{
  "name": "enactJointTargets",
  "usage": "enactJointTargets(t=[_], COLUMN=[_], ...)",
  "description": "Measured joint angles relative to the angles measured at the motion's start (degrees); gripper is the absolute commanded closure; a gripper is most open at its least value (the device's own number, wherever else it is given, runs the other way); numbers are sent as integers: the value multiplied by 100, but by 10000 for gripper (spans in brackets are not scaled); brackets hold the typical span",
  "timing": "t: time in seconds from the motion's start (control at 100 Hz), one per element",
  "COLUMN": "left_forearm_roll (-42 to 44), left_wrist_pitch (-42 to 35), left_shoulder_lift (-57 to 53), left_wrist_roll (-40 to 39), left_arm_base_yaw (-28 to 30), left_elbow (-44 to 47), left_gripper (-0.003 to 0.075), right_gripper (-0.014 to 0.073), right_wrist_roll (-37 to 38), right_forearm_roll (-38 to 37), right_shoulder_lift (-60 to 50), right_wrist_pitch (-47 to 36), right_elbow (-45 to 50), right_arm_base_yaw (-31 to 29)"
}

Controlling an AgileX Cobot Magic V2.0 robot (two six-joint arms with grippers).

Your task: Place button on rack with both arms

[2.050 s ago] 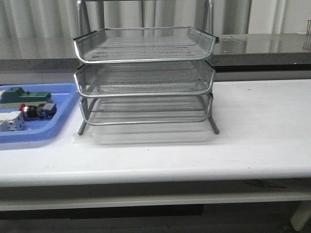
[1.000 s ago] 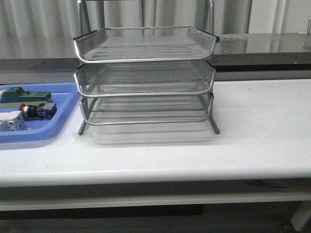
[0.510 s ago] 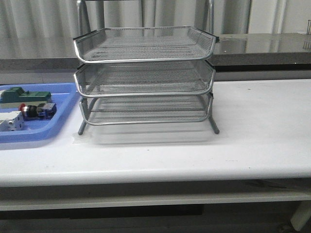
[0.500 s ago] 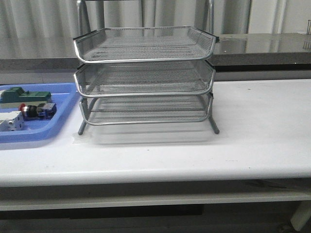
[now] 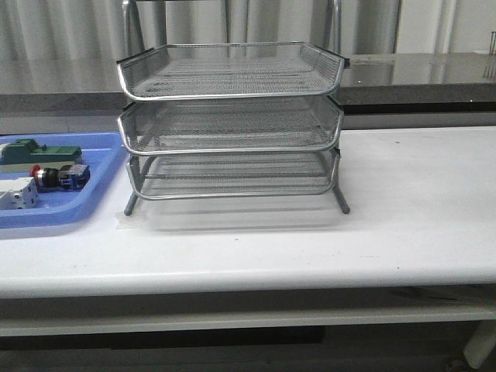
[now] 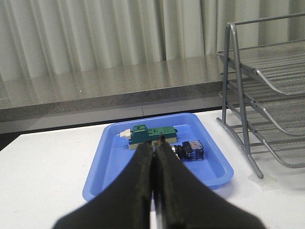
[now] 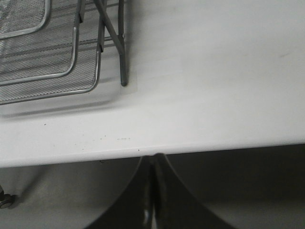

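The left gripper (image 6: pixel 155 148) hangs with its two black fingers pressed flat together, nothing between them. Just beyond its tips lies the blue tray (image 6: pixel 109 164), and in it the button (image 6: pixel 190 149) rests on its side, a little to the rack side of the fingertips, with the green-and-grey block (image 6: pixel 150 135) just past it. In the front view the button (image 5: pixel 58 177) lies in the tray (image 5: pixel 93 198) between that block (image 5: pixel 39 153) and a white component (image 5: pixel 17 194). The rack (image 5: pixel 230 124) stands beside the tray, all three mesh tiers bare. The right gripper (image 7: pixel 152 164) is also closed tight, held above the table height, with a rack leg (image 7: pixel 122 62) further ahead of it on the white table.
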Motion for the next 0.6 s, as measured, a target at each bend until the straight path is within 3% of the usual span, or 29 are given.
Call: enactJointTargets(t=[0.11,0.38,0.6], left_forearm_roll=[0,0,0], left_wrist_pitch=[0,0,0], left_shoulder_lift=[0,0,0], left_wrist_roll=[0,0,0], left_arm_base_yaw=[0,0,0], left_elbow=[0,0,0], left_gripper=[741,741,741], right_gripper=[577,193,167], right_wrist_roll=[0,0,0], right_forearm_roll=[264,1101,1803], right_shoulder_lift=[208,538,993], right_wrist_pitch=[-91,-271,-727], right_elbow=[0,0,-10], right_arm_base_yaw=[0,0,13])
